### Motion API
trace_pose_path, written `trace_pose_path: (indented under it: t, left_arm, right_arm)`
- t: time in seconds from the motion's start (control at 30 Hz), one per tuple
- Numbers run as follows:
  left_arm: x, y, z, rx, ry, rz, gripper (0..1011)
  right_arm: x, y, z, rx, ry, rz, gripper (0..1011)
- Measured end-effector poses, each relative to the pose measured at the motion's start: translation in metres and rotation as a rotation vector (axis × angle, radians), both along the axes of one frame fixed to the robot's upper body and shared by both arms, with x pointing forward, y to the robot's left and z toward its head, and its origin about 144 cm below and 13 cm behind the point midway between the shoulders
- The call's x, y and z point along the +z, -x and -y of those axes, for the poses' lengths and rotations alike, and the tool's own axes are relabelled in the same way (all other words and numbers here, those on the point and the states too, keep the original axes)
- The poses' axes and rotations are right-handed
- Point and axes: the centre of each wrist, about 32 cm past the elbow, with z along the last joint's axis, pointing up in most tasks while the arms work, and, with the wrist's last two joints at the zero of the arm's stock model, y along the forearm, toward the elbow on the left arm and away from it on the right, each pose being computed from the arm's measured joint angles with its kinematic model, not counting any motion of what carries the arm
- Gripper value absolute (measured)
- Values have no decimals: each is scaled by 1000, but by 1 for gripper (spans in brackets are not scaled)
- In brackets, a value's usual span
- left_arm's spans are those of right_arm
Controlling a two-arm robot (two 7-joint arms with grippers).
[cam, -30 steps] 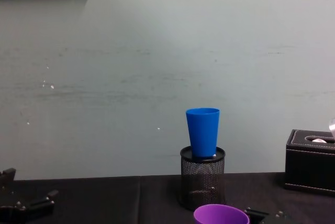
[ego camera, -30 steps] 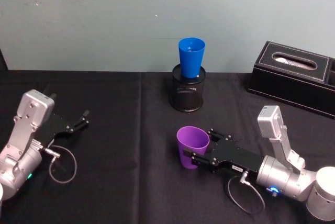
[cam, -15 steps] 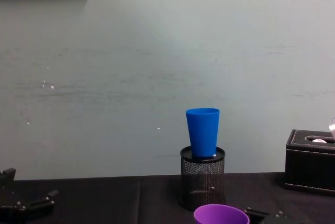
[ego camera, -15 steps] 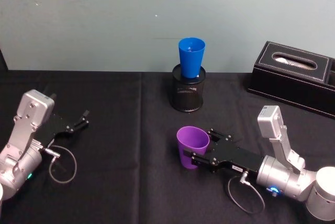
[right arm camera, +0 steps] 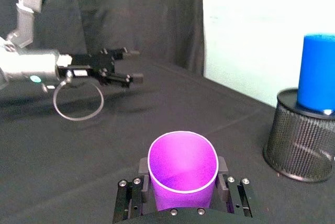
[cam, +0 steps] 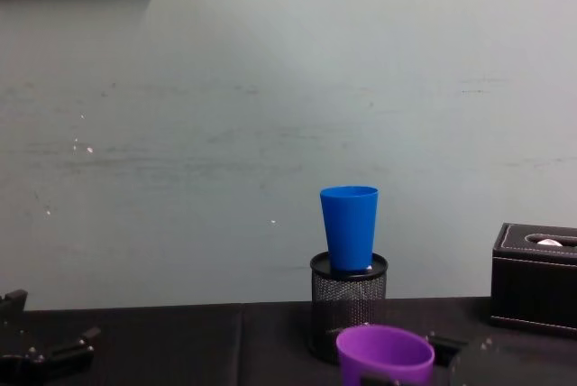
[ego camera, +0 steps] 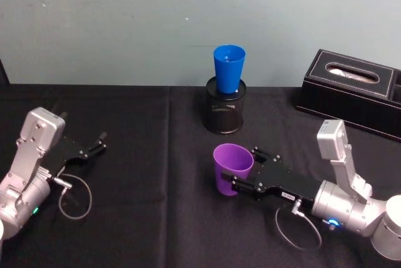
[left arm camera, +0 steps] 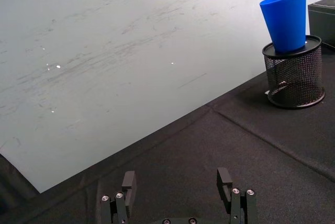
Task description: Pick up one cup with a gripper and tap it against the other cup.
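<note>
The purple cup (ego camera: 232, 169) stands upright in my right gripper (ego camera: 244, 169), which is shut on its sides at the middle of the black table. In the right wrist view the purple cup (right arm camera: 182, 169) sits between the two fingers (right arm camera: 141, 167). Behind it, the blue cup (ego camera: 229, 67) stands upright on an upturned black wire-mesh pen holder (ego camera: 225, 113), apart from the purple one. The chest view shows the purple cup (cam: 385, 354) low in front of the blue cup (cam: 350, 228). My left gripper (ego camera: 100, 141) rests open at the left, empty.
A black leather tissue box (ego camera: 351, 89) stands at the back right. Black cloth (ego camera: 156, 155) covers the table, and a pale wall runs behind it. A cable loop (ego camera: 74, 196) lies by the left arm.
The right gripper has risen a little with the purple cup and shifted slightly right. The blue cup and the left arm have not moved.
</note>
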Motion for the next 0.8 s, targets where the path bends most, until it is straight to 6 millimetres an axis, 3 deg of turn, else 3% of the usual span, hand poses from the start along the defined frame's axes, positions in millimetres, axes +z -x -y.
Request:
trace_pose_path:
  t: [0.1, 0.37, 0.8]
  left_arm:
    - [0, 0, 0, 0, 0, 0, 1011]
    - [0, 0, 0, 0, 0, 0, 1012]
    - [0, 0, 0, 0, 0, 0, 1011]
  right_arm:
    - [8, 1, 1, 5, -15, -2, 729]
    - [52, 1, 11, 35, -42, -38, 729]
    - [92, 2, 9, 89, 9, -29, 729]
